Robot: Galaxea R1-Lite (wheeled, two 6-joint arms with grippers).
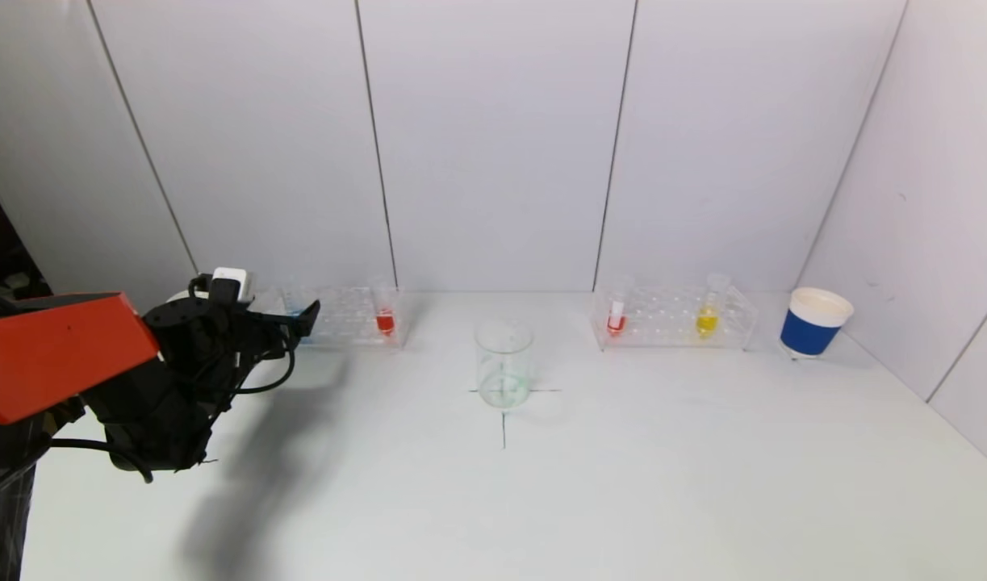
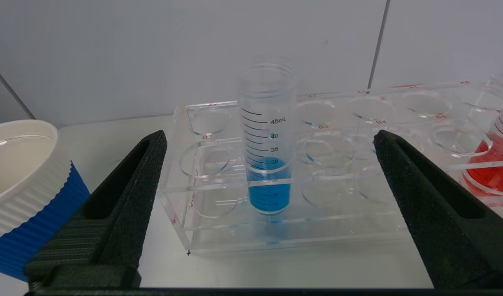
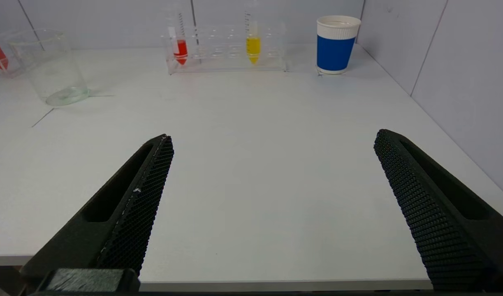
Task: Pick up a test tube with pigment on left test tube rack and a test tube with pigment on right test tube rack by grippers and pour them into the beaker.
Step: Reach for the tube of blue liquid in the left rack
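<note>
The clear left rack (image 1: 344,316) holds a tube of blue pigment (image 2: 269,164) and a tube of red pigment (image 1: 385,318). My left gripper (image 2: 271,135) is open just in front of this rack, its fingers wide on either side of the blue tube and short of it. In the head view this gripper (image 1: 306,316) covers the rack's left end. The right rack (image 1: 675,319) holds a red tube (image 1: 616,318) and a yellow tube (image 1: 708,316). The glass beaker (image 1: 504,363) stands between the racks on a cross mark. My right gripper (image 3: 272,137) is open and empty over the table's front edge.
A blue and white paper cup (image 1: 814,323) stands right of the right rack. Another such cup (image 2: 21,181) stands just beside the left rack's outer end, close to my left finger. White walls close the back and the right side.
</note>
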